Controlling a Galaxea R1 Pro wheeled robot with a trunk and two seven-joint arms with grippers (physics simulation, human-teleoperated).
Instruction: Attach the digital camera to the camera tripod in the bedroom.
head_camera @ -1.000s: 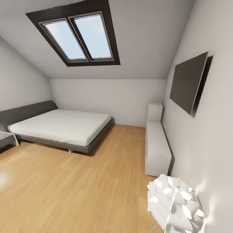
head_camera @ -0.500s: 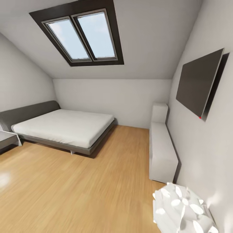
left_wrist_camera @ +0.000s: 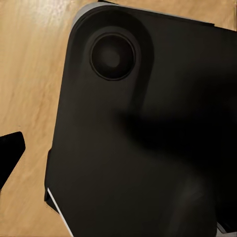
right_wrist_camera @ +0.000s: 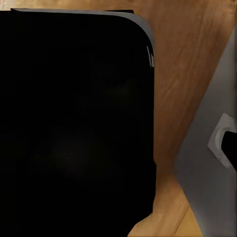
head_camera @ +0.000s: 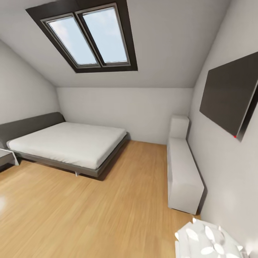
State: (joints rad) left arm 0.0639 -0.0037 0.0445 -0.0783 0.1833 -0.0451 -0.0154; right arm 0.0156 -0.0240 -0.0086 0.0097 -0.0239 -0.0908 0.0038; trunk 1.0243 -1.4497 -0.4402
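The head view looks into a bedroom with pale grey walls and a light wood floor (head_camera: 89,215). The digital camera and the camera tripod are out of view. In the left wrist view, a dark fingertip (left_wrist_camera: 10,153) juts in at the frame edge beside my black base (left_wrist_camera: 148,138), over the floor. A dark tip (right_wrist_camera: 231,148) at the edge of the right wrist view sits beside the black base (right_wrist_camera: 74,123). Neither pair of jaws can be judged.
A grey-framed bed (head_camera: 68,143) with a white mattress stands at the left. A low white cabinet (head_camera: 182,172) runs along the right wall under a dark wall screen (head_camera: 229,96). A white petal lamp (head_camera: 208,243) is close at the bottom right. A skylight (head_camera: 89,36) is overhead.
The whole head view has shifted: the camera moved forward, so the lamp slid down toward the bottom right and the wall screen and cabinet drew closer. Nothing in the room moved.
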